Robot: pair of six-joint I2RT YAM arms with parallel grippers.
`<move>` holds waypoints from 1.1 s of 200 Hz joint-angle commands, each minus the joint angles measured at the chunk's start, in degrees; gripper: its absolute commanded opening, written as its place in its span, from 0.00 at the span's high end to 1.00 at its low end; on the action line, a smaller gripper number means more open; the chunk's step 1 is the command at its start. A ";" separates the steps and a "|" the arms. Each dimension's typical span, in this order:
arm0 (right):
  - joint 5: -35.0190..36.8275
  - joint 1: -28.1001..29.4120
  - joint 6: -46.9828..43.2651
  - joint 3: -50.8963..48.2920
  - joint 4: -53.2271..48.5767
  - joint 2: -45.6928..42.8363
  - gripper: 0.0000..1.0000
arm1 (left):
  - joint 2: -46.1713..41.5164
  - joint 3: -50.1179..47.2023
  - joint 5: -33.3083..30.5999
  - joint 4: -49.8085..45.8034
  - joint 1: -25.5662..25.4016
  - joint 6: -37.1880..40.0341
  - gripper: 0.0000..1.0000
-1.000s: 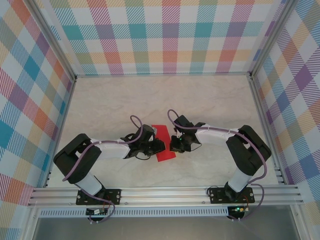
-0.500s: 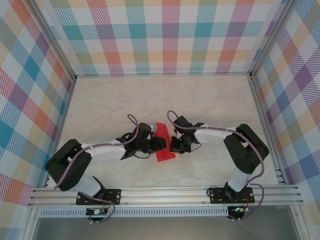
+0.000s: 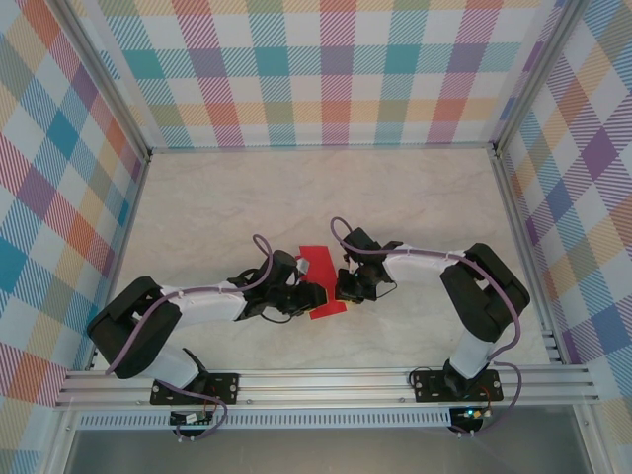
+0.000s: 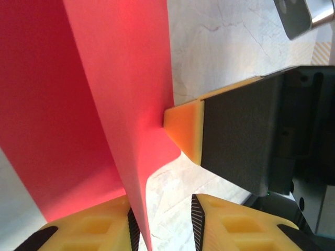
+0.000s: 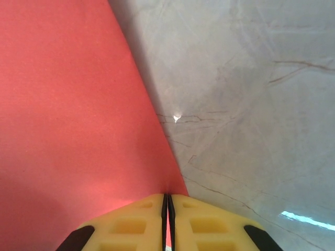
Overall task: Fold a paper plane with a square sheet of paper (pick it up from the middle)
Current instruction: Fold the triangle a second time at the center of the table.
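The thin, bright red square sheet of paper point(image 3: 316, 257) lies mid-way across the pale marbled bench point(image 3: 395, 197), one fold raised. The right claw point(image 5: 167, 201) is clenched on its edge. The left claw point(image 4: 159, 209) is released, its fingers straddling the raised fold.

the square sheet of paper point(image 3: 315, 260) on the table point(image 3: 415, 197) — between left gripper point(image 3: 312, 295) and right gripper point(image 3: 343, 287)

Both arms share one build: bulky black joint housings point(image 3: 133, 316) at the shoulders, slim white forearm links point(image 3: 202, 294), a looping purple cable point(image 3: 263, 247) along each, and black bolted base plates point(image 3: 195, 387). The left gripper point(image 4: 157, 212) has moulded yellow-orange plastic fingers point(image 4: 89, 230) with recessed pockets and black ribbed inner edges
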 commanded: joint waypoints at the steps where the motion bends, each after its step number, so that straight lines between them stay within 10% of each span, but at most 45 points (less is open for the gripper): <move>1: -1.76 -0.78 1.68 0.73 -1.27 1.99 0.87 | 0.13 0.76 3.18 2.35 -0.99 -0.34 0.68; 84: -4.82 -2.56 1.69 -0.79 1.09 -0.63 0.87 | 3.46 2.93 -3.17 5.64 -0.99 -1.49 0.77; 220: -5.73 -6.58 0.97 -6.27 3.51 -8.03 0.73 | 8.26 4.69 -6.30 11.26 -0.75 -6.64 0.51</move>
